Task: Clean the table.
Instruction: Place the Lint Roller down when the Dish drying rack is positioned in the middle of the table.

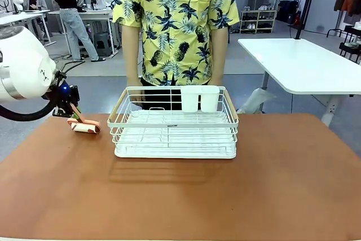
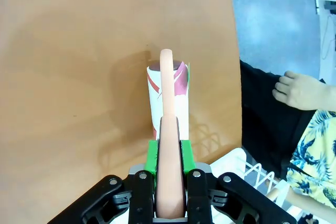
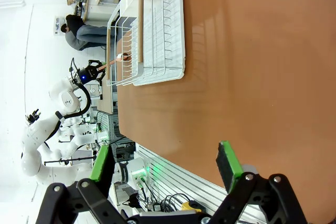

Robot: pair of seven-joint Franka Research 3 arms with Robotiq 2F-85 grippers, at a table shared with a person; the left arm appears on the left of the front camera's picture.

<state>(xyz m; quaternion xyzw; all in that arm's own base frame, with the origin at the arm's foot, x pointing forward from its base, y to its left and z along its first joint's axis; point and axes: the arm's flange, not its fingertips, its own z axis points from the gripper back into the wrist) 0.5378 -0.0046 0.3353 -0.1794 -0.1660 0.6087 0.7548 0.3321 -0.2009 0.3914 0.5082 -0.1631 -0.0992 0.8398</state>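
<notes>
The reddish-brown table point(image 1: 180, 196) stretches across the front view. On its left part lies a lint roller point(image 1: 84, 126) with a peach handle and a white, red-printed roll. My left gripper point(image 1: 71, 114) is shut on the handle. From the left wrist, the handle point(image 2: 169, 145) runs up between the green pads point(image 2: 151, 156) to the roll point(image 2: 168, 90), which rests on the table point(image 2: 79, 51). My right gripper point(image 3: 164, 160) hangs open above the table point(image 3: 252, 51), nothing between its fingers.
A white wire dish rack point(image 1: 175, 125) stands mid-table with two white cups point(image 1: 200, 99) at its back rim. A person in a yellow patterned shirt point(image 1: 175, 21) stands just behind it, one hand point(image 2: 299, 90) near the table's edge. A white table point(image 1: 304, 63) sits back right.
</notes>
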